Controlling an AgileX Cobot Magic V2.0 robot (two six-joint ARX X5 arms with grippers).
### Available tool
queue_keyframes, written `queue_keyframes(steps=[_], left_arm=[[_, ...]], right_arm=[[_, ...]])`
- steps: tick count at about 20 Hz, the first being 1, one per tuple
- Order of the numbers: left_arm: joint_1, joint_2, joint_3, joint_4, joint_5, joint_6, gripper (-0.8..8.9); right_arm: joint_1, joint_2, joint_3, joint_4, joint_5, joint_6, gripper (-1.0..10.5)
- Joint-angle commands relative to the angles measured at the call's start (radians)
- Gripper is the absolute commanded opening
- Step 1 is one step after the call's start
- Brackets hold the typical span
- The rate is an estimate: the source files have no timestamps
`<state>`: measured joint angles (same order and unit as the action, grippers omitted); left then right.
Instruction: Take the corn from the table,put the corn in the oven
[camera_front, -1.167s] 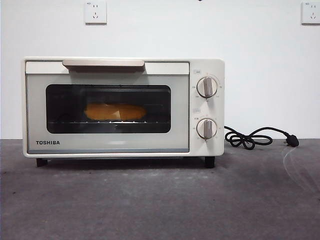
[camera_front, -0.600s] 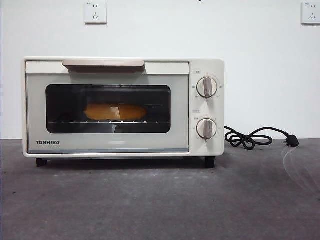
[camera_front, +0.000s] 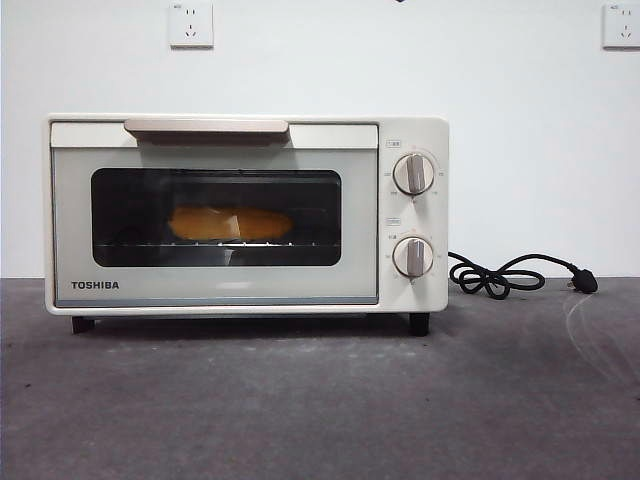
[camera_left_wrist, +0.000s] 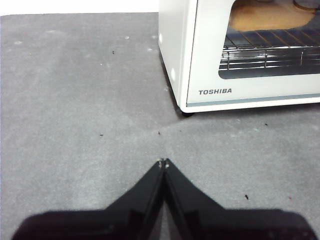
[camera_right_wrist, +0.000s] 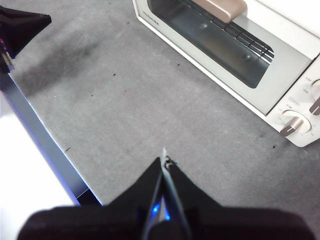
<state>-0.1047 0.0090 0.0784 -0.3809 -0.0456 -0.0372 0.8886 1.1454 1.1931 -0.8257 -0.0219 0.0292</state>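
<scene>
A yellow-orange corn cob (camera_front: 231, 223) lies on the rack inside the closed cream-white toaster oven (camera_front: 415, 215); left end effector (camera_left_wrist: 163, 163) and right end effector (camera_right_wrist: 164, 160) hover pinched together over the dark grey surface (camera_front: 320, 400).

There was one Toshiba toaster oven (camera_front: 246, 215) on the desk (camera_front: 320, 400), and one corn cob (camera_front: 230, 223) lay on its rack. The oven had two round knobs (camera_front: 414, 174), one handle (camera_front: 206, 127) and one black cord (camera_front: 520, 274). Two wall sockets (camera_front: 191, 24) showed behind. Two black claws (camera_left_wrist: 163, 164) hung above the desk.
</scene>
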Motion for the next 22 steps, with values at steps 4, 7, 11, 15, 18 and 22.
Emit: queue_keyframes(steps=[4, 7, 11, 15, 18, 22], left_arm=[[0.003, -0.003, -0.006, 0.007, 0.000, 0.012, -0.04], [0.003, -0.002, -0.006, 0.007, 0.000, 0.012, -0.04], [0.003, -0.002, -0.006, 0.007, 0.000, 0.012, -0.04], [0.003, -0.002, -0.006, 0.007, 0.000, 0.012, -0.04], [0.003, -0.002, -0.006, 0.007, 0.000, 0.012, -0.04], [0.003, -0.002, -0.006, 0.007, 0.000, 0.012, -0.04]], right_arm=[[-0.001, 0.004, 0.001, 0.003, 0.004, -0.004, -0.1], [-0.001, 0.004, 0.001, 0.003, 0.004, -0.005, -0.1], [-0.001, 0.004, 0.001, 0.003, 0.004, -0.005, -0.1], [-0.001, 0.004, 0.001, 0.003, 0.004, -0.005, -0.1], [-0.001, 0.004, 0.001, 0.003, 0.037, -0.098, -0.1], [-0.036, -0.031, 0.001, -0.003, 0.143, -0.214, 0.0]])
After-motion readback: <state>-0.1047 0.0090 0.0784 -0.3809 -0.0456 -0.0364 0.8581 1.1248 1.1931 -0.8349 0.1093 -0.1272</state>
